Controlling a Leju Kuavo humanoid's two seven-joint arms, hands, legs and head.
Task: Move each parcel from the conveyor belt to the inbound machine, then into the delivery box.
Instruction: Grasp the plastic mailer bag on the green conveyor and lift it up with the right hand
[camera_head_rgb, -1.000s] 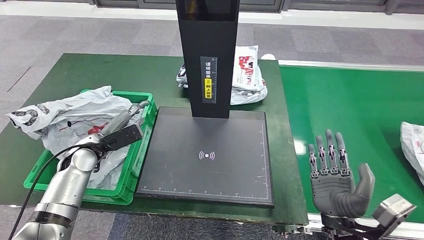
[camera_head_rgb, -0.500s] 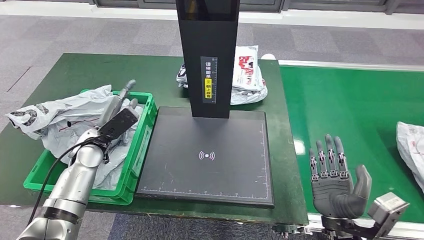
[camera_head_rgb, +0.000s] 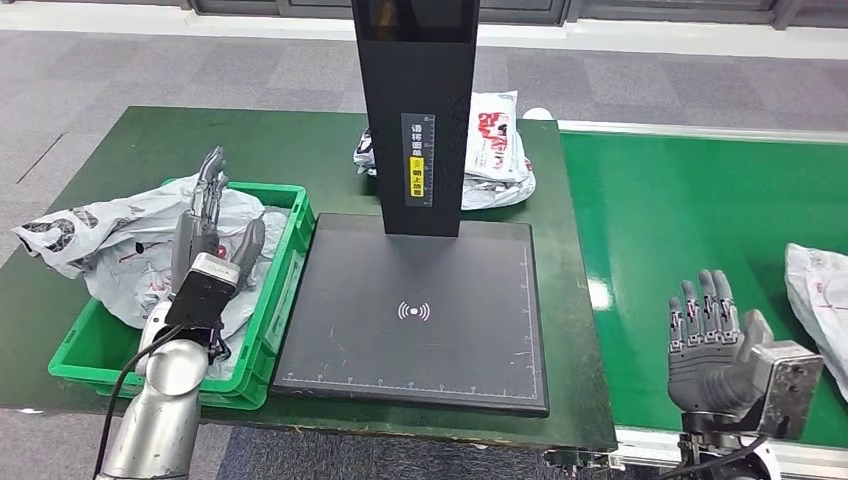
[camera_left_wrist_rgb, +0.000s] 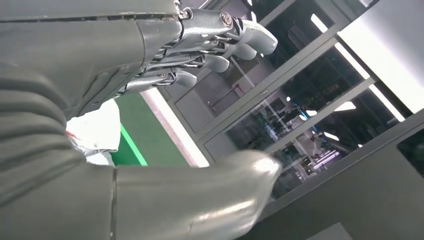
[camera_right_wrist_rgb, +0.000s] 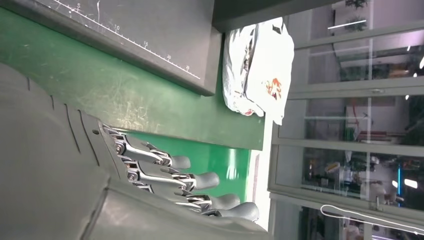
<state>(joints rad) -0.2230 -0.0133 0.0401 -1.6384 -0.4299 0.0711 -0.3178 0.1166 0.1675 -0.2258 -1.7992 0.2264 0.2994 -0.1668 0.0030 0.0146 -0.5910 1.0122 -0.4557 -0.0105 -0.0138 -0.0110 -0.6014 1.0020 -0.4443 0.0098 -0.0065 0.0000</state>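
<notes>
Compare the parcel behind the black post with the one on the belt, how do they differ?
The parcel behind the post lies on the dark green table, partly hidden by the black post; the belt parcel lies on the brighter conveyor belt, cut off by the picture's right edge. The first shows bold red print; the second shows only faint marks. Both are crumpled white plastic bags, touched by neither hand.

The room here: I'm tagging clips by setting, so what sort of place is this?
Probably a parcel sorting station: a green conveyor belt carrying a bagged parcel, a black scanning machine, and a green crate of parcels.
</notes>
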